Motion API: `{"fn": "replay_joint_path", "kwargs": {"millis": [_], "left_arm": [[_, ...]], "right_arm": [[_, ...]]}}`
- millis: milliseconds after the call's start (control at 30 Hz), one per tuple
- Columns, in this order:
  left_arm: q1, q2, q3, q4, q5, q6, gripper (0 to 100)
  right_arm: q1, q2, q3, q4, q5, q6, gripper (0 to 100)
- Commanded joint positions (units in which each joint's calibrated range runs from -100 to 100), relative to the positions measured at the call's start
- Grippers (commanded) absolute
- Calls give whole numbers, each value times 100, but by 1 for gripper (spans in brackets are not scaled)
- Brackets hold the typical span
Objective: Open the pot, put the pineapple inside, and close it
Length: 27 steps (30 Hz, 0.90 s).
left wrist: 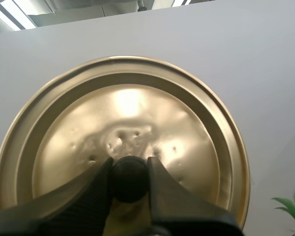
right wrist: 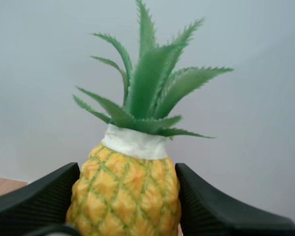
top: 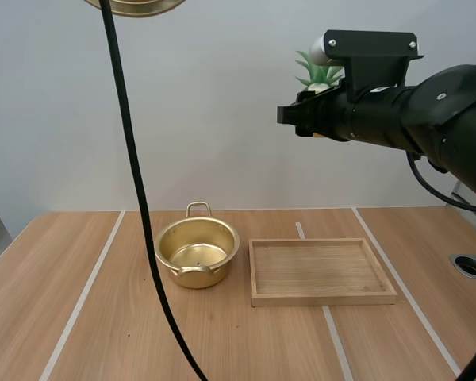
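An open golden pot [top: 197,254] with two handles stands on the table, left of a wooden tray. Its golden lid [left wrist: 123,132] is held up high; its rim [top: 136,6] shows at the top of the high view. My left gripper [left wrist: 130,177] is shut on the lid's black knob [left wrist: 129,178]. My right gripper [right wrist: 128,196] is shut on a yellow pineapple [right wrist: 125,194] with green leaves [right wrist: 147,93]. The right arm hangs high above the tray, and the pineapple's leaves [top: 319,73] peek out behind it.
A shallow wooden tray [top: 321,271] lies right of the pot, with nothing in it. A round grommet hole [top: 470,266] sits near the table's right edge. Pale strips run along the wooden tabletop [top: 87,317].
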Motion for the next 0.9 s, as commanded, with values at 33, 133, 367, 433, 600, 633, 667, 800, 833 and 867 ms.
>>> {"fn": "replay_joint_path", "kwargs": {"millis": [33,133,367,433,600,633,667,800,833,867], "left_arm": [[-18,-30,-25,-52,-137,-54,0],[-18,-30,-25,-52,-137,-54,0],[-18,-30,-25,-52,-137,-54,0],[-18,-30,-25,-52,-137,-54,0],[-18,-30,-25,-52,-137,-54,0],[-18,-30,-25,-52,-137,-54,0],[-18,-30,-25,-52,-137,-54,0],[-18,-30,-25,-52,-137,-54,0],[-18,-30,-25,-52,-137,-54,0],[-18,-30,-25,-52,-137,-54,0]], "right_arm": [[10,160,-38,563,128,-557,0],[10,367,-38,854,547,-873,0],[17,825,-38,1937,1231,-1809,0],[61,954,-38,2109,1368,-2008,0],[297,1207,-38,2221,1547,-2384,0],[337,1244,-38,2221,1547,-2450,0],[374,1278,-38,2221,1547,-2526,0],[516,1500,-38,2232,1547,-2632,0],[551,1556,-38,2232,1547,-2632,0],[599,1630,-38,2232,1547,-2642,0]]}}
